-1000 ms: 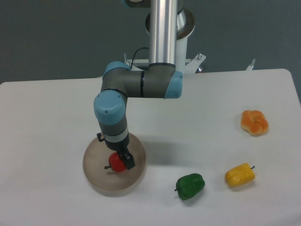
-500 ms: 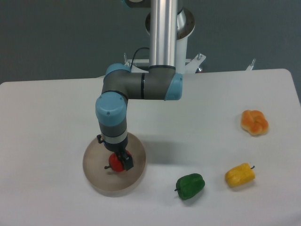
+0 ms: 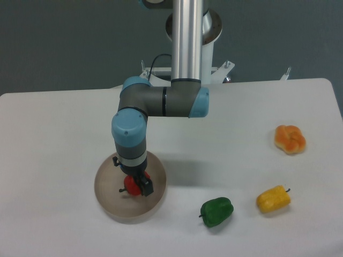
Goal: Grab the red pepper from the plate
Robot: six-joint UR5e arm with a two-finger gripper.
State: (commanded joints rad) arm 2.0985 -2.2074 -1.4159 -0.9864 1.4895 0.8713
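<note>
pepper (image 3: 132, 185) is what you need to watch, and you have only the one fixed camera to watch it with. in that view it sits on the plate (image 3: 110, 201), a little right of the plate's middle, with its dark stem poking out to the left. the gripper (image 3: 138, 185) stands straight down over it, one dark finger (image 3: 146, 186) showing against the pepper's right side; the other finger is hidden behind the fruit and the wrist, so you cannot tell from here whether the jaws have pinched it or only straddle it.

compare this with the two earlier pictures and you see little change: the wrist and elbow have drifted slightly right and a touch lower, and the finger has crept with them, while the pepper has barely moved and the plate has stayed put. the red shape looks no higher against the plate than it did a second ago.

you should read that as a grasp being settled, not a lift begun. the pick is not done while the pepper rests on the plate. the next move, judging from this, is a firm close and a straight rise; a glossy round skin may slip if the hold is off-centre.

the green pepper (image 3: 217, 211), the yellow one (image 3: 274, 198) and the orange bread roll (image 3: 290, 138) lie well apart on the table (image 3: 53, 123).
</note>
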